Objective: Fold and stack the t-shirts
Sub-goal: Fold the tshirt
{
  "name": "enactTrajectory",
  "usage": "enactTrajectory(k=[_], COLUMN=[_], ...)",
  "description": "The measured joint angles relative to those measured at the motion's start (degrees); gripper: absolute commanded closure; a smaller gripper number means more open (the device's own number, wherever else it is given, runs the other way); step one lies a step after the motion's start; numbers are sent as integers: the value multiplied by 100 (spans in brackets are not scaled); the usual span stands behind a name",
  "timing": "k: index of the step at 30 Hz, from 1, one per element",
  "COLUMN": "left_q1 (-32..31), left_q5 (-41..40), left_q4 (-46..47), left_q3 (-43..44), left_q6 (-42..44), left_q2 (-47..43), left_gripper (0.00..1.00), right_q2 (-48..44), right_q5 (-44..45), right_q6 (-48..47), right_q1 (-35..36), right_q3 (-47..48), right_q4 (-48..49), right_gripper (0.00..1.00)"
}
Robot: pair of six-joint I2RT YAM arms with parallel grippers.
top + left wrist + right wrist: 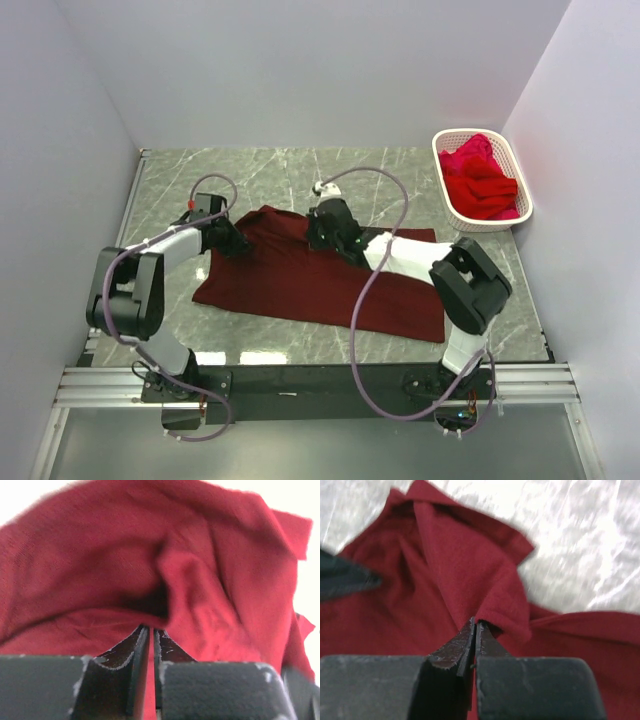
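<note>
Plain pale walls (pixel 320 70) close three sides; grey veined marble tabletop (pixel 300 170) spreads beneath the right gripper (pixel 474 626).

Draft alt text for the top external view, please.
The left end effector and right end effector grip the far edge of a dark maroon t-shirt spread on a marble table. A white basket of brighter red shirts sits at the far right.

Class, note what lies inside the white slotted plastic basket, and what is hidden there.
Crumpled bright red cloth t-shirts fill the white slotted plastic basket. The heap covers the basket's floor, and how many shirts it holds cannot be told.
</note>
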Motion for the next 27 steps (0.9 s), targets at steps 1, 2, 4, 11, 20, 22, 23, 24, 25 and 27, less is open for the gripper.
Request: enactTrajectory(k=[1, 2, 4, 11, 20, 22, 23, 24, 25, 27], left_q1=[20, 39, 103, 354, 664, 682, 682, 682, 682, 682], left_q5=[-31, -59, -98, 39, 146, 210, 282, 337, 402, 516], left_q4=[24, 68, 120, 470, 927, 940, 964, 966, 953, 907], left_q3=[0, 0, 0, -81, -706, -743, -743, -732, -702, -577], left_q6=[-33, -59, -103, -435, -715, -656, -612, -546, -485, -339], left_q2=[92, 188, 391, 570, 63, -35, -79, -120, -155, -205], left_gripper=[87, 87, 86, 73, 55, 54, 54, 53, 53, 52], right_q2=[-107, -208, -350, -459, -901, -1167, -1292, -1364, -1405, -1342], right_q5=[2, -11, -7, 63, 146, 140, 122, 122, 118, 118], right_q6=[22, 52, 83, 168, 293, 367, 409, 437, 492, 551], right_q1=[33, 79, 197, 614, 629, 577, 509, 439, 321, 31], right_q3=[-157, -310, -535, -1056, -1602, -1589, -1521, -1436, -1261, -782], right_q4=[37, 94, 190, 409, 328, 245, 129, 66, -42, -238], right_gripper=[97, 95, 92, 74, 56, 55, 55, 55, 55, 55])
